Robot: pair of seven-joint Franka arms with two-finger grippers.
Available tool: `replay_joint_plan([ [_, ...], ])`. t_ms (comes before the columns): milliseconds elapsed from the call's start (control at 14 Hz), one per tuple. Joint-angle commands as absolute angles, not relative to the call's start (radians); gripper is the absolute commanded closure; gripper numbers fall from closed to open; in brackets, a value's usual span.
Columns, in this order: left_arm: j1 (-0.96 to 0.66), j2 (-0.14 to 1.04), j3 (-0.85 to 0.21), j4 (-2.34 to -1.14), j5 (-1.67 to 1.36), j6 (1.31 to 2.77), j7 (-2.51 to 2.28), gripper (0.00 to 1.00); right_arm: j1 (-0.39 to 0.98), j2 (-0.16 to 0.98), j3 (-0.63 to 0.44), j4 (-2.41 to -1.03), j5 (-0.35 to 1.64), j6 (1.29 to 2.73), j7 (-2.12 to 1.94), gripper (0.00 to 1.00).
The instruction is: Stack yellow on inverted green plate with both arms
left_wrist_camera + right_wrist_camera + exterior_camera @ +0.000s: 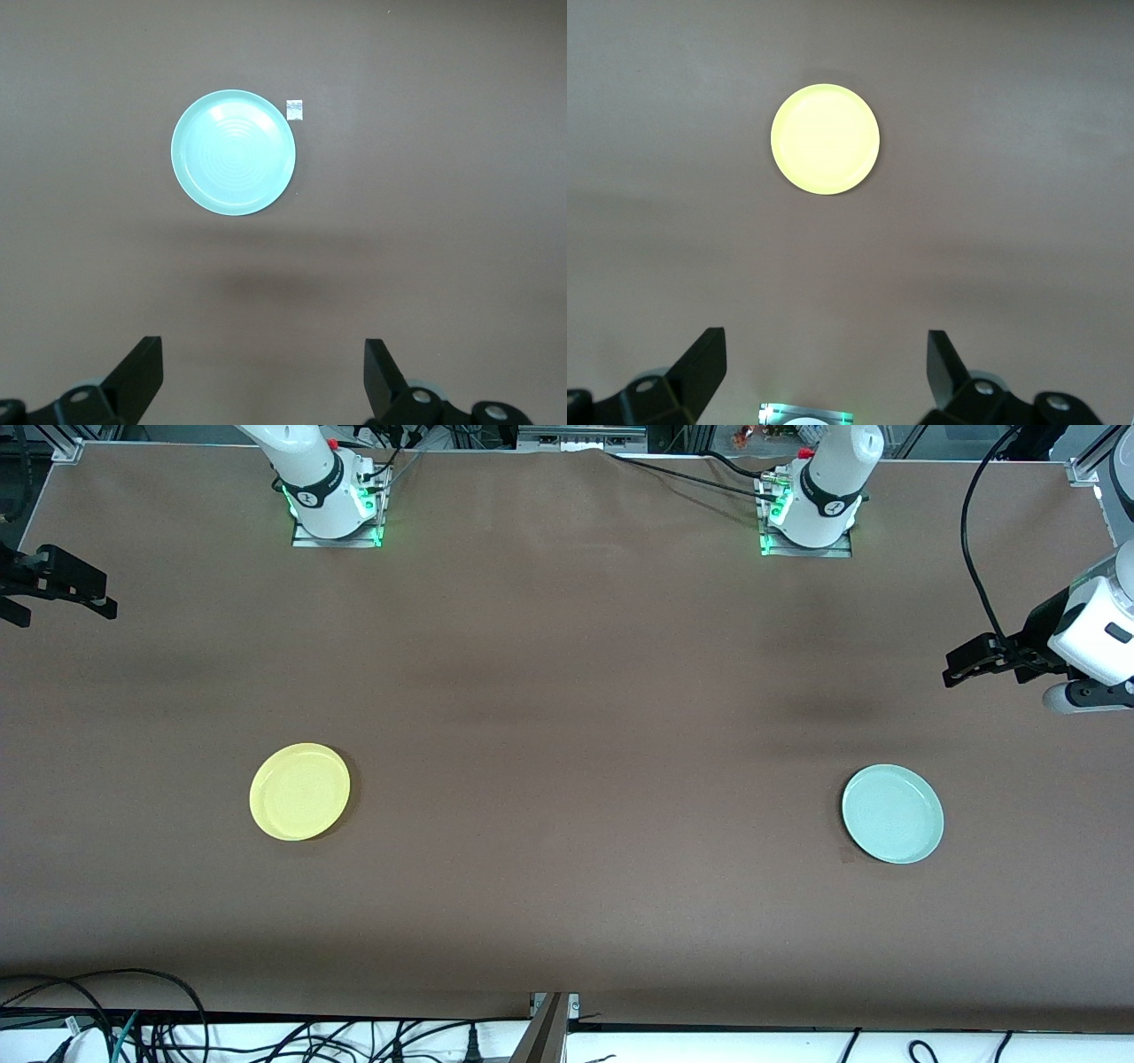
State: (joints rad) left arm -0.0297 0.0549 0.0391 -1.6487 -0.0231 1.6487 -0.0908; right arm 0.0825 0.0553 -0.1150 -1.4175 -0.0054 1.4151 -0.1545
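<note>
Nearest the camera, your yellow plate [299, 792] lies rim-up toward the right arm's end, under the right gripper [93, 599], spread and empty. Green plate [892, 814], still upright, lies well apart toward the left arm's end; left gripper [961, 670], spread, hangs closest.

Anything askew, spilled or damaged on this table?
Nothing damaged or spilled. The yellow plate and green plate lie flat, far apart. One oddity: a small white scrap lies beside the green plate.
</note>
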Motion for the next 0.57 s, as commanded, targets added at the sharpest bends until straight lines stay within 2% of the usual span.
replay_joint_plan([
  [0,-0.026,0.057,0.038,-1.649,-0.017,1.647,-0.071,0.0,0.078,0.055,-0.115,-1.402,0.003,1.407,-0.16,0.0],
  [500,-0.028,0.057,0.037,-1.647,-0.017,1.638,-0.072,0.0,0.077,0.055,-0.118,-1.402,0.005,1.41,-0.149,0.0],
])
